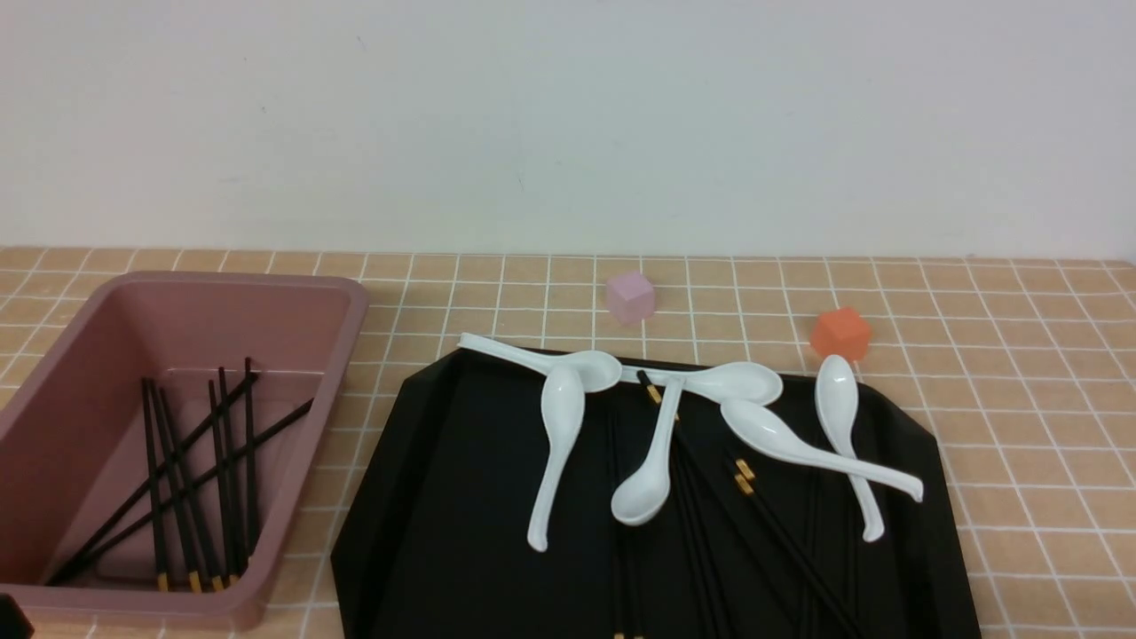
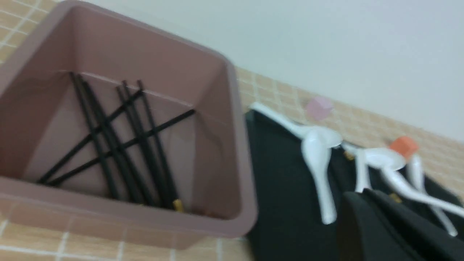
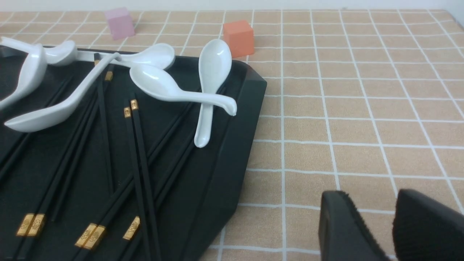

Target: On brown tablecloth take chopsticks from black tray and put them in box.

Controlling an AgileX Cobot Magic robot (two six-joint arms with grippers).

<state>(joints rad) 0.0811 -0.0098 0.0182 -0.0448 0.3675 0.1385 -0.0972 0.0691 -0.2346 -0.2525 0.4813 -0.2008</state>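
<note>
Front view: a dark part of the left arm shows at the near left corner, with the box (image 1: 308,461) extending forward from beside it. Several chopsticks (image 1: 250,461) lie inside the box; two run diagonally across the floor, crossed by the others. The tray (image 1: 479,515) is to the right of the box, and both rest on the cloth (image 1: 1047,444).

Left wrist view: the left claw (image 2: 366,194) is clenched, its two fingers brought together. The box is near this claw; the tray shows behind the fingertips.

Right wrist view: the right claw (image 3: 369,197) is released, its fingers spaced apart, with the cloth visible between them. The tray is near this claw, its angled side wall facing bare cloth. More chopsticks (image 3: 139,163) lie in the tray, forming several groups, some crossing. Gold bands are at the ends farther from the right claw on some, and at the nearer ends on others.

Six spoons (image 1: 564,435) are located at the tray's far part, ahead of the right claw. One spoon crosses over another; some overlie chopsticks. Beyond the tray from the right claw, the pink cube (image 3: 119,23) and the orange cube (image 3: 238,38) rest on the cloth, spaced apart.
</note>
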